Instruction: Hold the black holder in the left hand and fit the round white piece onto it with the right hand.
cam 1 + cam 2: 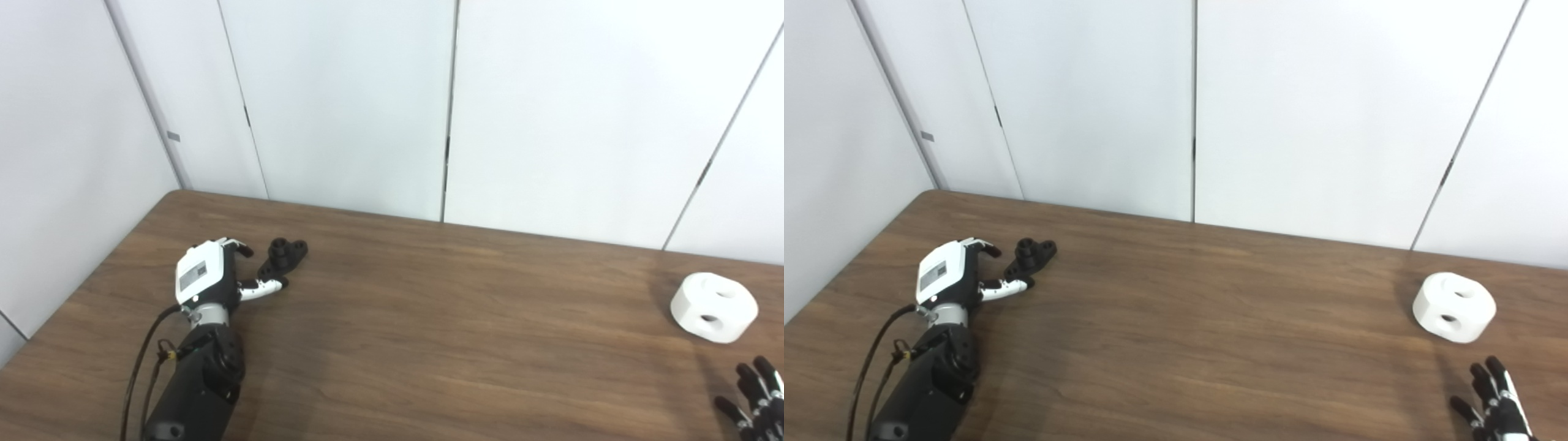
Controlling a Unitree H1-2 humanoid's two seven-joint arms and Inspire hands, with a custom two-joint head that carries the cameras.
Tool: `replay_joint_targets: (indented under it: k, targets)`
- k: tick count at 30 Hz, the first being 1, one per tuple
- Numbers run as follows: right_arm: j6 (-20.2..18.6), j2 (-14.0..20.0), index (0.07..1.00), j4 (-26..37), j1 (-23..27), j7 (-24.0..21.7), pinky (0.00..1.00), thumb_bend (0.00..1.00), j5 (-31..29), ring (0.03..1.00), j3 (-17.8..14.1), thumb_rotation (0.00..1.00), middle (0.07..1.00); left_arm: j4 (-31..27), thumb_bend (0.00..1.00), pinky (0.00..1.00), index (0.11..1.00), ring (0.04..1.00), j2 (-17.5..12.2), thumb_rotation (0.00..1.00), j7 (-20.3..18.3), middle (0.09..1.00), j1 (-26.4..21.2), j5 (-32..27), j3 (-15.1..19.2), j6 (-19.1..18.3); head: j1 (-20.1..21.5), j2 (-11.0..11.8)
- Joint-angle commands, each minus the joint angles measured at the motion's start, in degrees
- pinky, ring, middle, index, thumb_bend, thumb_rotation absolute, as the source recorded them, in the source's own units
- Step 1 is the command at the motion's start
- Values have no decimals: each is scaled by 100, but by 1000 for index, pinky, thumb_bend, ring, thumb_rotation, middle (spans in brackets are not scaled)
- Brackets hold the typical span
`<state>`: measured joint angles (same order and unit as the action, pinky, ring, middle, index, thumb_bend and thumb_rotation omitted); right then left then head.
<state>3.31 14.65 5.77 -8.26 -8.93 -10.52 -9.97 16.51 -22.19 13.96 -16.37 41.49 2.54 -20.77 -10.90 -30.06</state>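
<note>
- The left hand [208, 275] is lying low over the wooden table [429, 331] at its left side, fingers spread apart and grasping nothing; a finger and the thumb are reaching toward the black holder.
- The black holder [283, 256] is sitting on the table just beside that hand's fingertips, at the far left; whether the thumb tip is touching it cannot be told. Its round posts are pointing up.
- The white wall panels [343, 104] are standing behind the table's far edge.
- The round white piece [1454, 307] is resting on the table at the far right, well apart from the holder, showing two holes.
- The right hand [1494, 404] is showing only partly at the bottom right corner, near the white piece but not touching it, fingers splayed and empty.
</note>
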Motion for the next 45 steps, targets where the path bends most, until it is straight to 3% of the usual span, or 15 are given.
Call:
replay_joint_targets:
  k: [1,8,15,33,38,40,45]
  targets:
    - [-198,-63,1000,-15,-134,13,1000,630,15,1000,76,1000,971,-19,877,1000,672,925,-186,312,175,870,-240,-28,-45,170,5,-12]
    - [-207,-61,1000,31,-145,9,1000,627,-4,1000,116,1000,974,-29,847,1000,675,935,-104,265,28,878,-292,-563,-4,325,33,-43]
    - [-168,-32,1000,16,-145,-17,1000,623,-11,1000,146,1000,979,-52,788,894,650,914,-18,268,-89,852,-354,-985,70,126,40,-46]
    - [-237,27,1000,83,-165,-15,1000,636,-7,1000,174,1000,971,-12,750,837,589,895,5,201,128,821,-333,-1021,33,25,32,-125]
    - [-259,36,1000,107,-171,-18,1000,631,-13,1000,177,1000,967,24,767,858,562,886,-73,184,248,809,-302,-811,-116,-5,18,-145]
    - [-275,52,1000,116,-174,-27,1000,634,-2,1000,186,1000,970,18,573,886,506,880,-122,101,270,801,-285,-644,-232,-121,19,-160]
    - [-260,67,1000,114,-168,-40,1000,612,-23,1000,182,1000,969,52,524,913,490,876,-174,78,347,785,-248,-457,-381,-179,11,-177]
